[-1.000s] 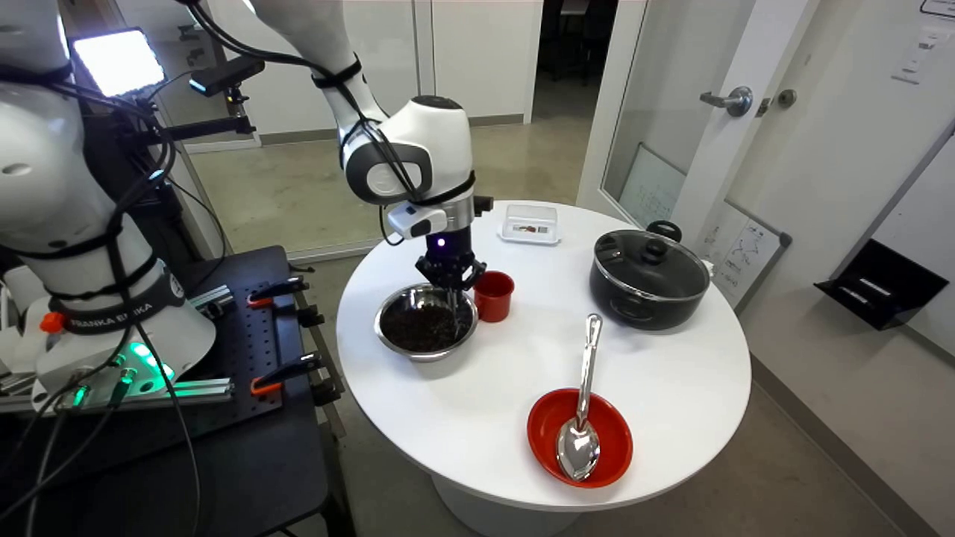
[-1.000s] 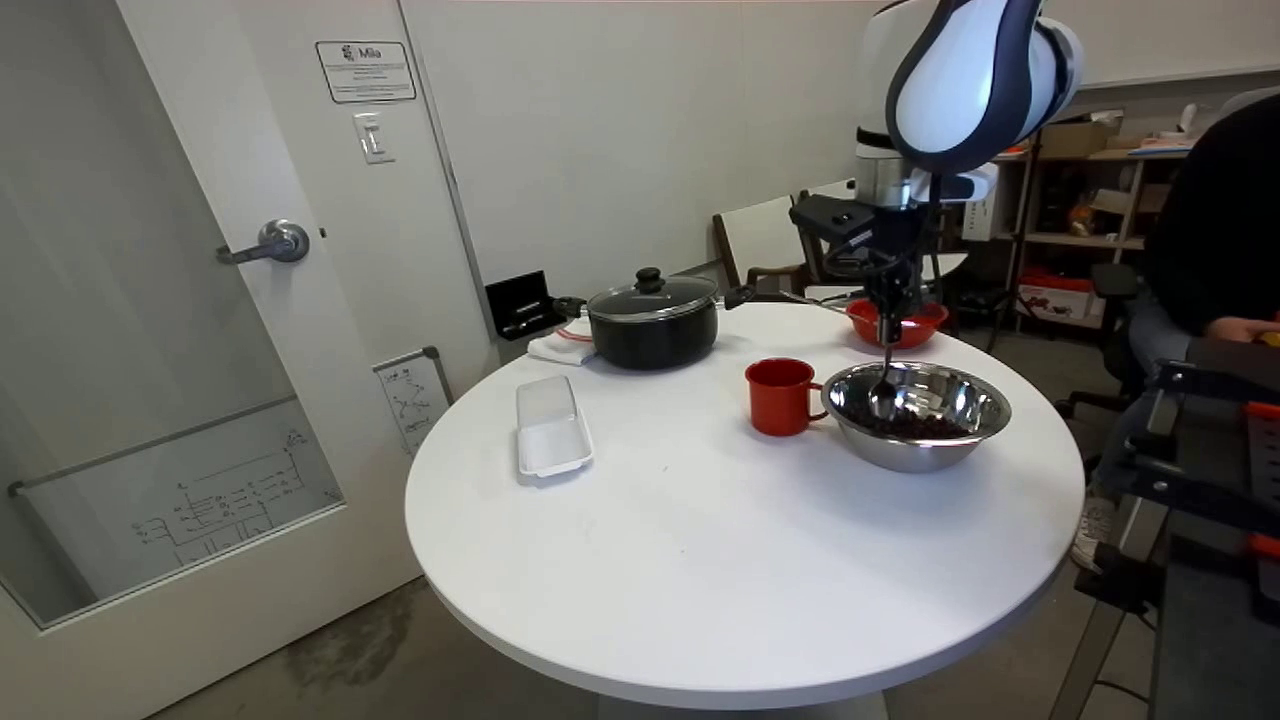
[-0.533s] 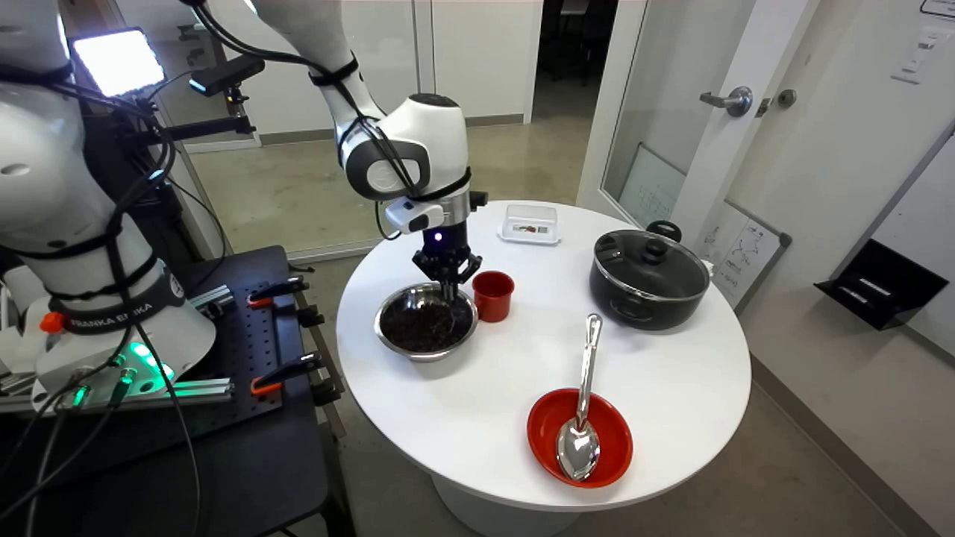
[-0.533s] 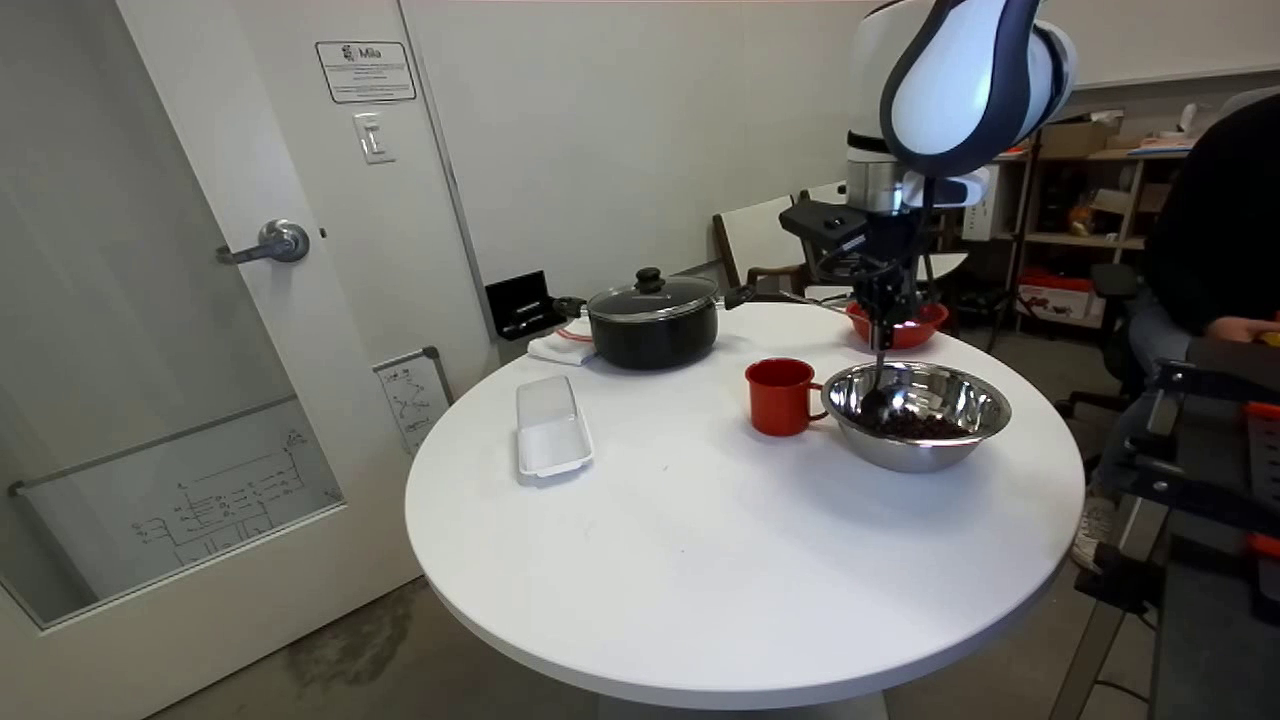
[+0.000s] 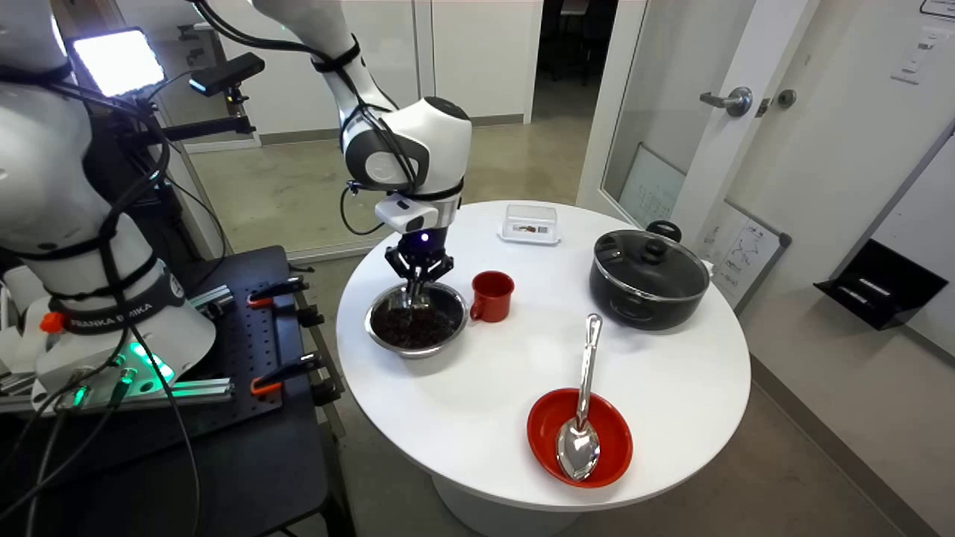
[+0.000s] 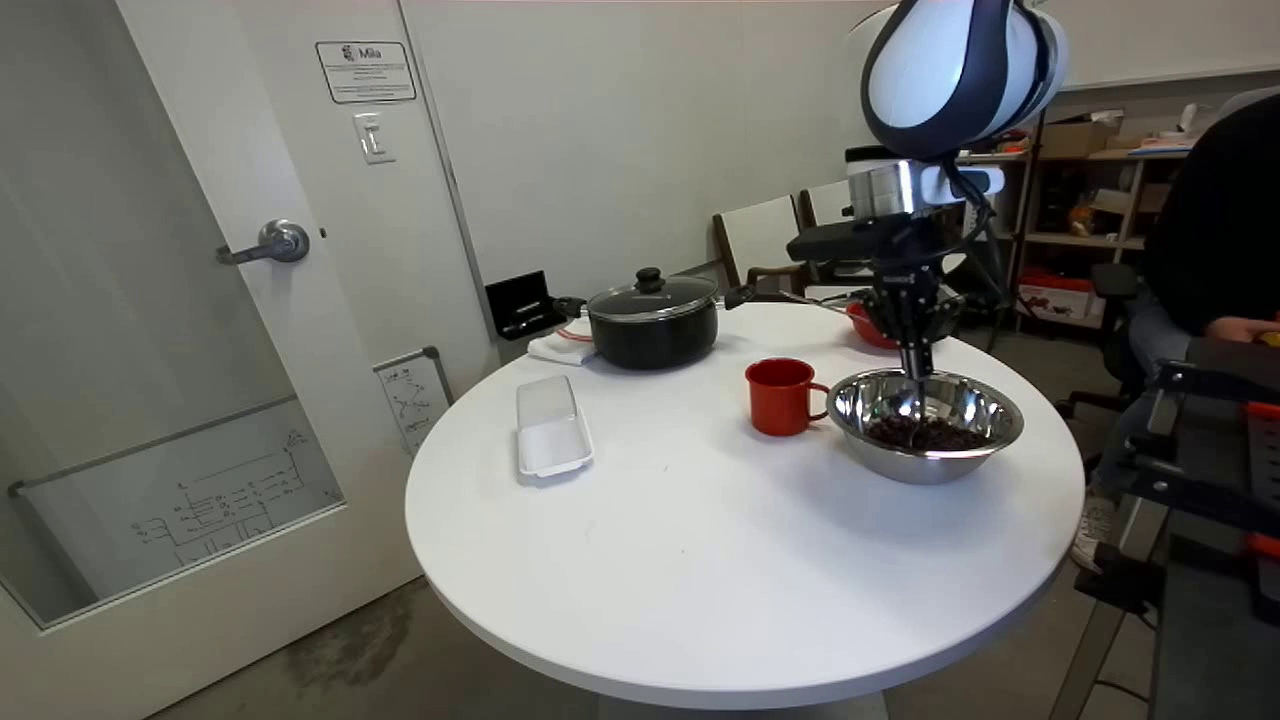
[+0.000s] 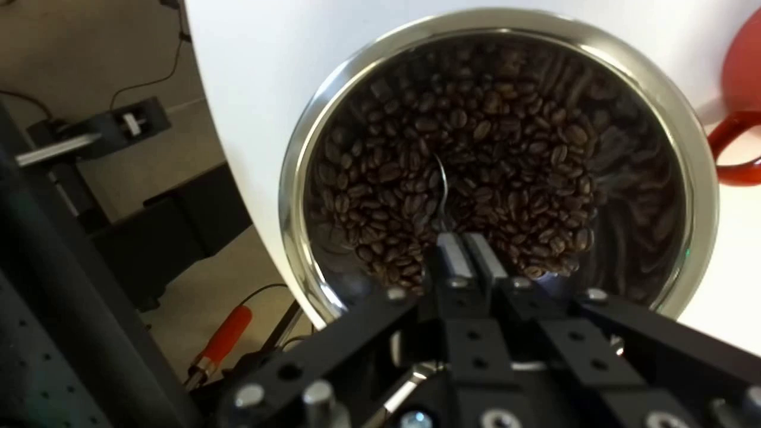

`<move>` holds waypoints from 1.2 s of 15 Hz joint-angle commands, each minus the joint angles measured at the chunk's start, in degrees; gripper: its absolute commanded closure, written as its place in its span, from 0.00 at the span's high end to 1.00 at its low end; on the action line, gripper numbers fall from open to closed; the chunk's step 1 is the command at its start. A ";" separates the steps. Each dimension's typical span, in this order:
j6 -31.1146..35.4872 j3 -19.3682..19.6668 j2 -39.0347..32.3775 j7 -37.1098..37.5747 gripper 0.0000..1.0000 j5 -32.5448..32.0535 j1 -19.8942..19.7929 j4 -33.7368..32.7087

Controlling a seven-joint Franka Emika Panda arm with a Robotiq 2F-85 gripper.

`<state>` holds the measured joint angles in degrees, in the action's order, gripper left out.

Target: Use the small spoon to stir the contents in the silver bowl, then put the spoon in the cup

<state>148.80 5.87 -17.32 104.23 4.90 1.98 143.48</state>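
Note:
The silver bowl, holding dark brown coffee beans, shows in both exterior views (image 5: 418,351) (image 6: 925,468) and fills much of the wrist view (image 7: 292,196). My gripper (image 5: 415,286) (image 6: 915,362) (image 7: 469,238) points down over the bowl, its fingers nearly together on the small spoon. The small spoon (image 6: 918,405) hangs down with its head among the beans; in the wrist view only a thin metal edge (image 7: 443,190) shows ahead of the fingertips. The red cup (image 5: 492,295) (image 6: 780,400) (image 7: 746,74) stands upright beside the bowl, its handle towards the bowl.
A red shallow dish (image 5: 621,440) holds a long silver spoon (image 5: 578,450). A black lidded pot (image 5: 649,294) (image 6: 655,335) and a clear-lidded white container (image 5: 530,225) (image 6: 555,448) also stand on the round white table (image 6: 700,600). The robot's bench with clamps (image 5: 287,369) is beside the table.
My gripper has moved across the bowl towards the robot base, away from the cup, with the spoon, and the wrist has turned. The bowl has slid slightly the same way. The cup has not moved.

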 commanded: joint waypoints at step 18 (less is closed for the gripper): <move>12.22 0.73 2.31 -8.24 0.01 -1.03 -0.14 3.93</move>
<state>160.46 7.86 -16.79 99.99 1.43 2.44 145.76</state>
